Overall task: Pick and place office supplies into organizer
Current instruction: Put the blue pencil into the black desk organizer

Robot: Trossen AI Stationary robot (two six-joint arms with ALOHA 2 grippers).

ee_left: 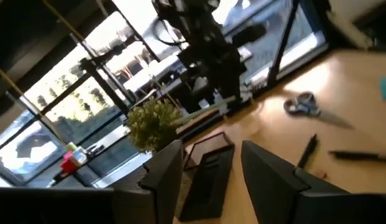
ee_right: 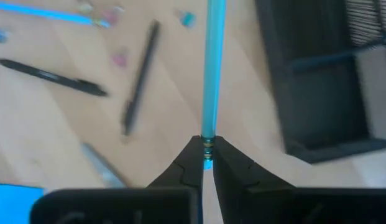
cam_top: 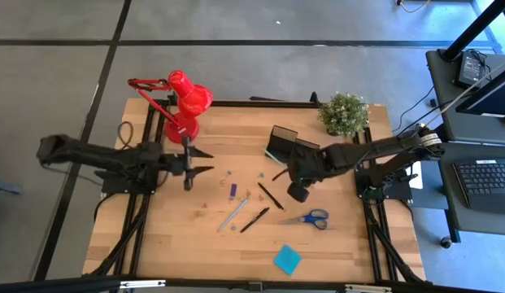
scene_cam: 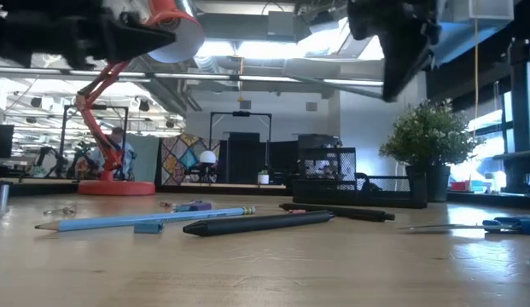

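Note:
My right gripper point(ee_right: 207, 143) is above the table's middle point(cam_top: 298, 193), beside the black organizer point(cam_top: 285, 146), and is shut on a light-blue pencil point(ee_right: 212, 68). My left gripper point(cam_top: 210, 161) hovers open and level at the left, near the red lamp, with nothing between its fingers point(ee_left: 273, 180). On the wood lie another blue pencil point(cam_top: 233, 213), two black pens point(cam_top: 270, 195) point(cam_top: 254, 220), a purple marker point(cam_top: 232, 190), blue-handled scissors point(cam_top: 313, 218) and a teal sticky-note pad point(cam_top: 287, 259). My right gripper pinches the pencil's metal-banded end point(ee_right: 207, 149) between its two fingertips. The fingers slant steeply down and the pencil lies about level, crosswise to them, reaching out to the left. Its far end leaves the wrist picture; the shaft hovers above the tabletop, next to the organizer point(ee_right: 323, 81).
A red desk lamp point(cam_top: 183, 106) stands at the far left and a potted plant point(cam_top: 344, 114) at the far right corner. Tiny bits point(cam_top: 228, 173) are scattered around the marker. The arm bases flank the table's left and right edges.

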